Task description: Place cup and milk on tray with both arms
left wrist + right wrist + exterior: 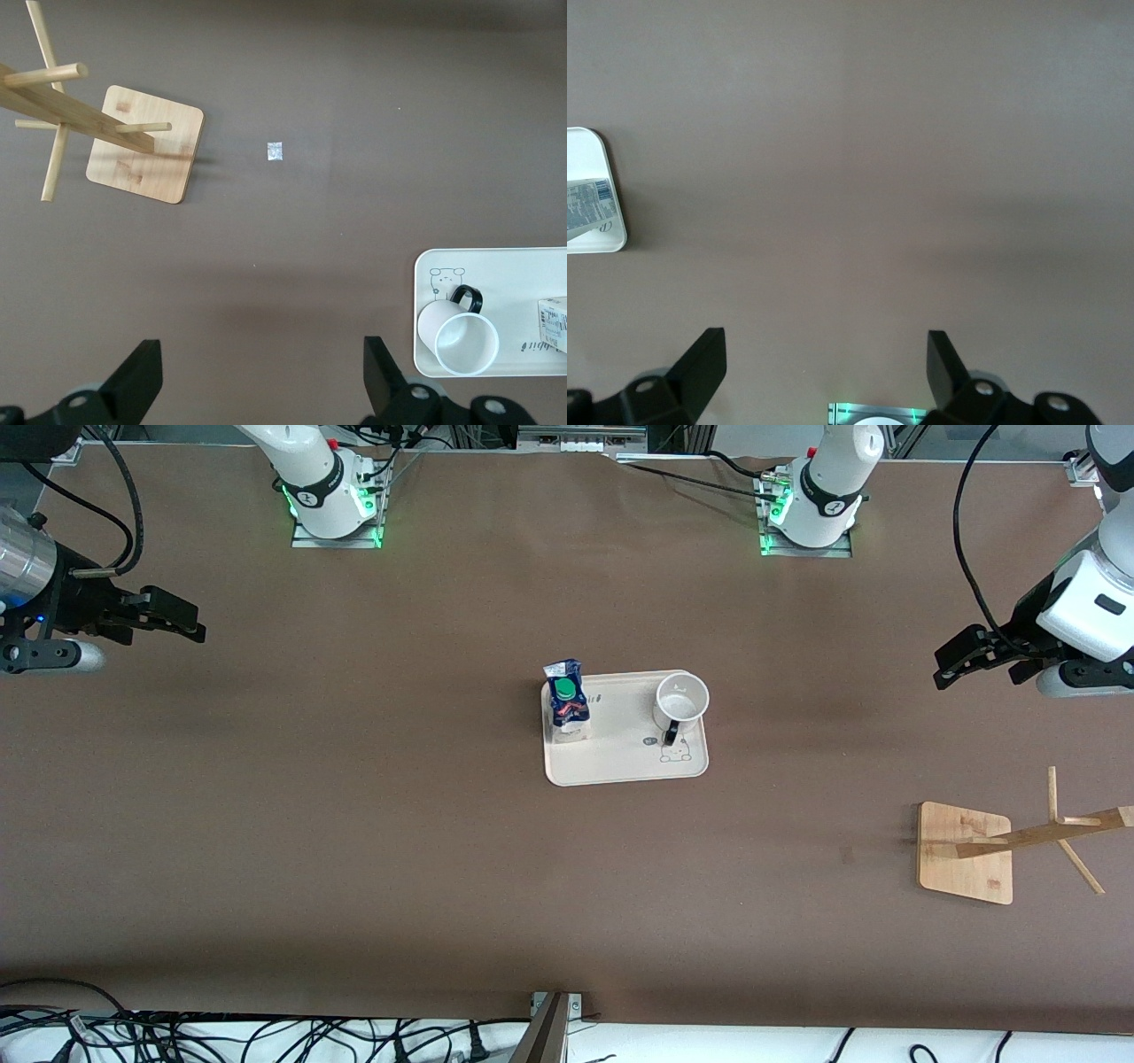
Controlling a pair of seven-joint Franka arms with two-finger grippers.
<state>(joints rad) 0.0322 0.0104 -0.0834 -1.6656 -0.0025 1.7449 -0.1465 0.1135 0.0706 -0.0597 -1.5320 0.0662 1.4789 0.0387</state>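
The cream tray [620,757] lies mid-table. The milk carton [567,707] stands upright on it at the end toward the right arm, and the white cup [680,701] stands upright at the end toward the left arm, its black handle toward the front camera. My left gripper [952,664] is open and empty, over bare table at the left arm's end. Its wrist view [263,376] shows the cup [462,341] on the tray [514,266]. My right gripper [182,620] is open and empty, over bare table at the right arm's end. Its wrist view [827,363] shows a tray corner [589,168].
A wooden rack [966,850] with pegs stands toward the left arm's end, nearer the front camera than the tray; it also shows in the left wrist view [142,146]. A small white scrap [275,151] lies on the brown table beside it.
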